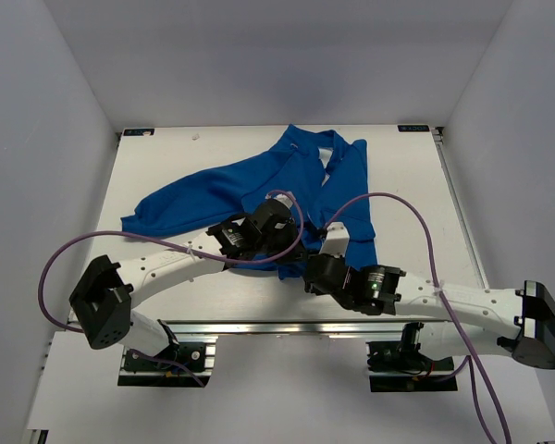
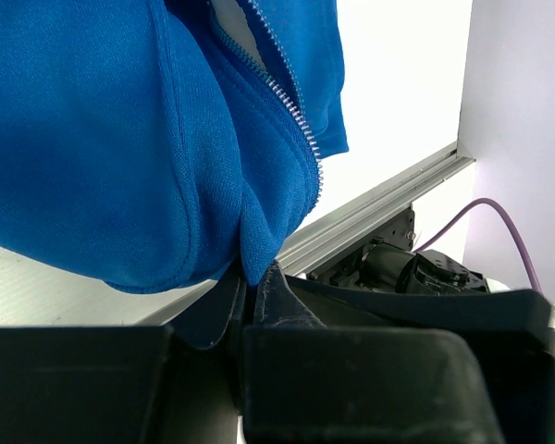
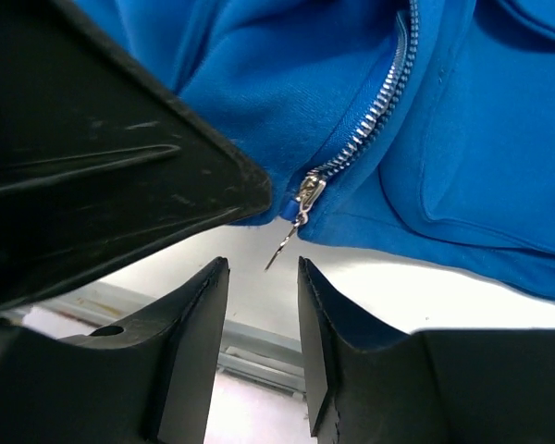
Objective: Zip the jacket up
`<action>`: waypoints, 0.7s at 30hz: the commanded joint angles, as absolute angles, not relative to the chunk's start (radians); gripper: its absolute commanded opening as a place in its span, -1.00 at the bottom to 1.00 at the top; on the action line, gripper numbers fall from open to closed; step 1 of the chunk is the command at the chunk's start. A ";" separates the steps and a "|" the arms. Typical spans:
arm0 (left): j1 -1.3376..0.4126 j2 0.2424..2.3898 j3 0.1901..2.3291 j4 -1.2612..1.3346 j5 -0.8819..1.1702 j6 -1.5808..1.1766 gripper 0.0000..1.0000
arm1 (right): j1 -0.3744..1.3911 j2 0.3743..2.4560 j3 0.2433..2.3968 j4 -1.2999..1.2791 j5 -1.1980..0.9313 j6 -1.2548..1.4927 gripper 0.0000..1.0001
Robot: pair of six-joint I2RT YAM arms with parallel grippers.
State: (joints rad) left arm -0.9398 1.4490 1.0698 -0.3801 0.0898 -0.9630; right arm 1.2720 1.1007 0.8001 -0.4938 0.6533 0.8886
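One zipper pull above right pincer; left pincer on jacket

Bright blue jacket lies crumpled across the upper centre of the top view, one sleeve extending left. Front parted, white lining showing. Silver zipper: slider at lower end by hem, pull tab hanging free.

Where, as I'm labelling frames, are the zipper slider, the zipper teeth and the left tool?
zipper slider (image 3: pixel 303 192), right wrist view, on its silver body at the hem.
zipper teeth (image 2: pixel 287 102), left wrist view, midway along the silver row.
left tool (image 2: pixel 252 289), left wrist view, between its fingertips, pinching the jacket (image 2: pixel 92 139) hem.
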 commanded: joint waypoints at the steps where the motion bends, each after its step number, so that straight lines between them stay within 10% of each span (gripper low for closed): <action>1: -0.936 1.396 1.057 -0.359 0.083 -0.969 -1.00 | 1.279 1.144 0.816 -0.483 0.709 0.946 -0.17; 21: -0.936 1.382 1.042 -0.351 0.086 -0.968 -1.00 | 1.279 1.209 0.867 -0.463 0.712 0.919 -0.26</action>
